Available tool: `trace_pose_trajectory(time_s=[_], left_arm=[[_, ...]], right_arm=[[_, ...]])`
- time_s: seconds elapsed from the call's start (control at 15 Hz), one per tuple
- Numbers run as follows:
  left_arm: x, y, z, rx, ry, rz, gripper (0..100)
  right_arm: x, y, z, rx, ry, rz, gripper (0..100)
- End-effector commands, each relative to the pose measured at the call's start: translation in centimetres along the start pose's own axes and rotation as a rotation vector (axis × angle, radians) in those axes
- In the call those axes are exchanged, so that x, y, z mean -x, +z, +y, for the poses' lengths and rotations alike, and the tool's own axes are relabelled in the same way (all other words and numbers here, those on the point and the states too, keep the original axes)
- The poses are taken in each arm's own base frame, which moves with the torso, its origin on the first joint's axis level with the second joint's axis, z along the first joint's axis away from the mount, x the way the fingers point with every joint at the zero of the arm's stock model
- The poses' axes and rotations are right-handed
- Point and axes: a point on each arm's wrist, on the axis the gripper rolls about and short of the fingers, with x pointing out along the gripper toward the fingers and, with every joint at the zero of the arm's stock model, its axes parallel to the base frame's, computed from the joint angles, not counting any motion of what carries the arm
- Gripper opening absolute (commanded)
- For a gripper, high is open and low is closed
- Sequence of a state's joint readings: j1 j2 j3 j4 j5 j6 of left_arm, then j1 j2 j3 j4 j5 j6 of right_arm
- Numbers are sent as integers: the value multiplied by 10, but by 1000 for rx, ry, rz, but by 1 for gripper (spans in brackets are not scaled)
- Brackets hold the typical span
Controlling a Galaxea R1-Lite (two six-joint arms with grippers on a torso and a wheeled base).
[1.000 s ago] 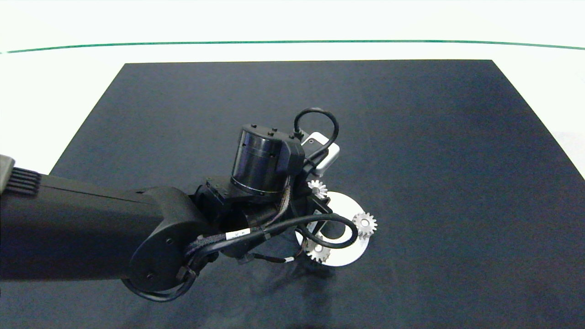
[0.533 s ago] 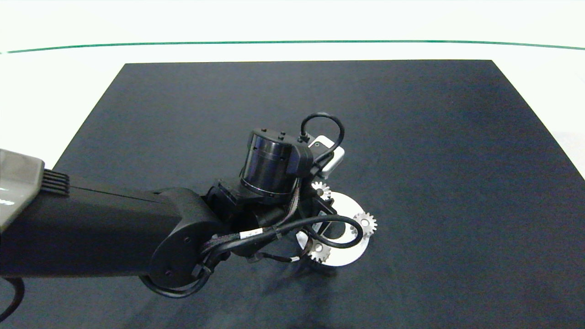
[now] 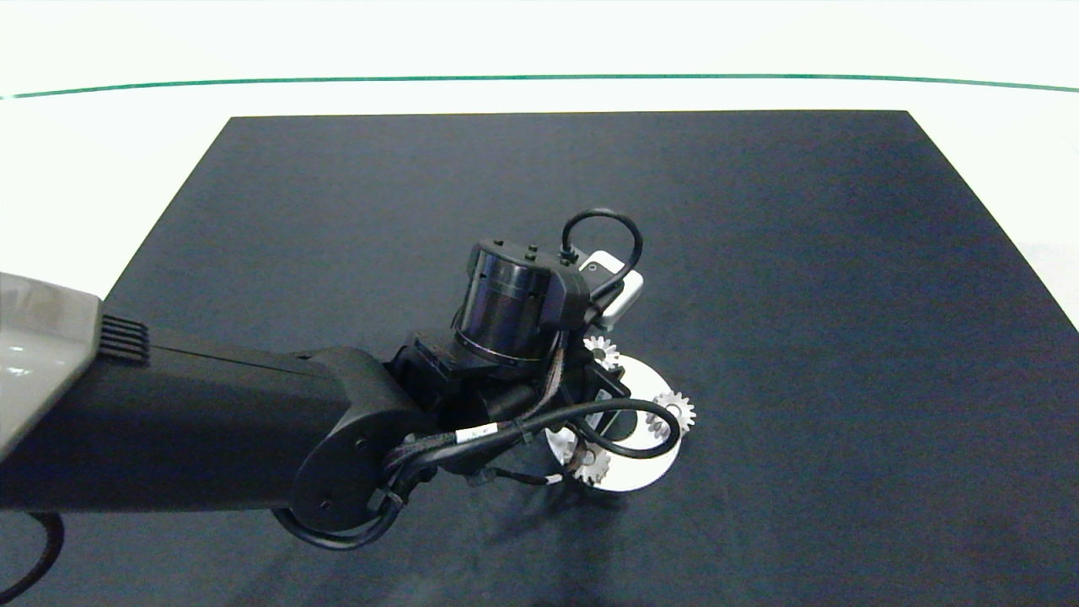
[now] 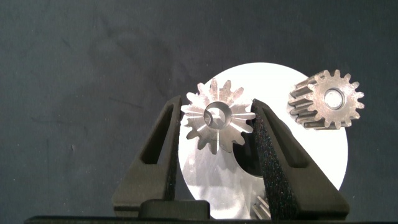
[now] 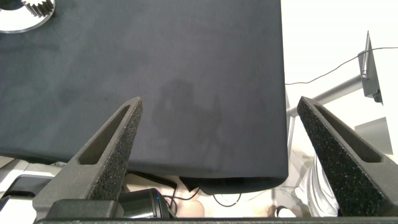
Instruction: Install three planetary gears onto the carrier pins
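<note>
Gears: three in the head view, all at the white disc point(image 3: 628, 476), which lies on the dark mat point(image 3: 759, 253) covering the desk point(image 3: 101, 152). Far gear point(image 3: 601, 350) is held by the left claw above the disc's far rim, partly hidden by the left arm's wrist. Right gear point(image 3: 673, 410) sits at the disc's right rim, bore facing up. Near gear point(image 3: 589, 461) sits at the near-left rim, crossed by a black cable point(image 3: 624, 421).

Left wrist view: one gear point(image 4: 217, 124) lies between the two fingers point(image 4: 273, 155) of the left claw point(image 4: 216, 124), over the disc point(image 4: 323, 168) near its centre hole. Its teeth touch the foam pads on both sides, so the claw is clamped on it. A pin end point(image 4: 214, 116) shows inside its bore. A second gear point(image 4: 326, 99) sits at the disc's rim, apart from the claw. A sliver of a third gear point(image 4: 262, 208) shows just beside one finger.

Left arm comes in from the left, wrist above the disc.

Right claw point(image 5: 224, 155): fingers wide apart, nothing between them, over the mat's edge and well away from the disc point(image 5: 22, 15).
</note>
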State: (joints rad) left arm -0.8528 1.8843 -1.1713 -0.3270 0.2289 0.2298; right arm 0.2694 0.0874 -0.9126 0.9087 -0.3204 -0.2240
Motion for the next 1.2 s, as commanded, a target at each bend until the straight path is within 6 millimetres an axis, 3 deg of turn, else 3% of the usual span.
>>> trace_pose_trajectory(time_s=[0.07, 1.2], left_arm=[[-1, 0, 0, -2, 3, 0, 13], [-4, 6, 0, 3, 6, -20, 13]], right_arm=[[0, 0, 0, 4, -1, 8, 100], [-1, 0, 0, 4, 1, 8, 100]])
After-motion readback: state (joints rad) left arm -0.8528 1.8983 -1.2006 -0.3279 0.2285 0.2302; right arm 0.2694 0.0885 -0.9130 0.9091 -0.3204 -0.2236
